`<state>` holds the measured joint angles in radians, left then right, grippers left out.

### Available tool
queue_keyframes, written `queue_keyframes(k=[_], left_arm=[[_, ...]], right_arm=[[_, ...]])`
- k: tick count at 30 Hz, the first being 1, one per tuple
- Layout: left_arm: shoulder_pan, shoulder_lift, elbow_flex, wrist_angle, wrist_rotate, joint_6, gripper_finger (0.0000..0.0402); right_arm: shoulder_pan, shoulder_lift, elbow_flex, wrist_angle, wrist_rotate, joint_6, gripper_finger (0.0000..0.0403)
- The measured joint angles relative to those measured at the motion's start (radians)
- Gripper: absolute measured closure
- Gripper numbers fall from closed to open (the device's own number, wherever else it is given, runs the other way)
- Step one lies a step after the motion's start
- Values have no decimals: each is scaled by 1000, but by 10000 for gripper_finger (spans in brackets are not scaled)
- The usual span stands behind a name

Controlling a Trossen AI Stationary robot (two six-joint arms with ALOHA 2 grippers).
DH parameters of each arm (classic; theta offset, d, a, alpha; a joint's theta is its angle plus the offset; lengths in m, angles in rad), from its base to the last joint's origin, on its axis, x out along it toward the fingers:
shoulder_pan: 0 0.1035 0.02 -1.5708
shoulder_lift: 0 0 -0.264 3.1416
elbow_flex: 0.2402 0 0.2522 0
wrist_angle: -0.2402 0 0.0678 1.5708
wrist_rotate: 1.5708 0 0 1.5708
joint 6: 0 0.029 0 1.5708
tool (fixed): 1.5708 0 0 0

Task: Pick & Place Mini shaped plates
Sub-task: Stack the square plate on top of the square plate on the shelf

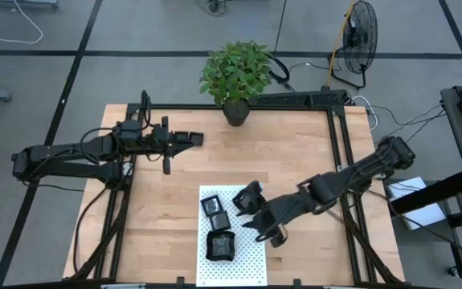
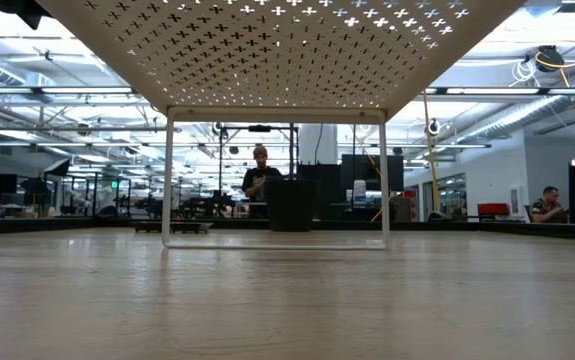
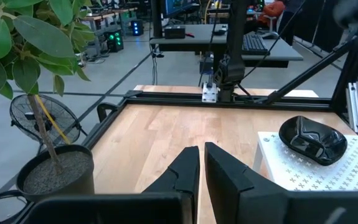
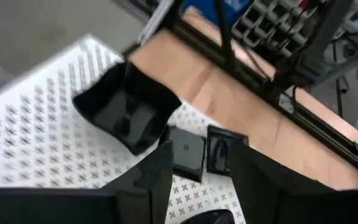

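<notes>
Several glossy black mini plates lie on the white dotted mat (image 1: 247,257), a raised perforated stand whose underside fills the low view (image 2: 277,50). A large irregular plate (image 1: 221,245) (image 4: 129,109) lies toward the near edge. Two small square plates (image 1: 217,212) (image 4: 188,152) lie side by side. Another rounded plate (image 1: 249,195) (image 3: 312,140) lies at the mat's far right corner. My right gripper (image 1: 248,218) (image 4: 198,168) hovers open and empty over the mat, beside the square plates. My left gripper (image 1: 196,138) (image 3: 200,165) is shut and empty over the table's far left.
A potted plant (image 1: 236,76) (image 3: 54,171) stands at the table's far edge. A black metal frame (image 1: 339,144) runs along the table's far and right sides. Bare wood (image 1: 166,209) lies left of the mat. People stand in the room beyond (image 2: 260,175).
</notes>
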<state>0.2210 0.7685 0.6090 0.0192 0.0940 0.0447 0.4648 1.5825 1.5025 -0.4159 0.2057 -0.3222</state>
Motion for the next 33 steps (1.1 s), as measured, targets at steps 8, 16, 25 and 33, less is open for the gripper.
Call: queue_keyframes(k=[8, 16, 25, 33], left_arm=[[0, 0, 0, 0, 0, 0, 371], [0, 0, 0, 0, 0, 0, 371], [0, 0, 0, 0, 0, 0, 371], [0, 0, 0, 0, 0, 0, 371]], right_arm=[[1, -94, -233, 215, -86, 23, 290], [-1, -207, -445, 471, -59, 14, 331], [-47, -125, -473, 592, -139, -31, 399], [-111, 16, -293, 425, -236, -101, 402]])
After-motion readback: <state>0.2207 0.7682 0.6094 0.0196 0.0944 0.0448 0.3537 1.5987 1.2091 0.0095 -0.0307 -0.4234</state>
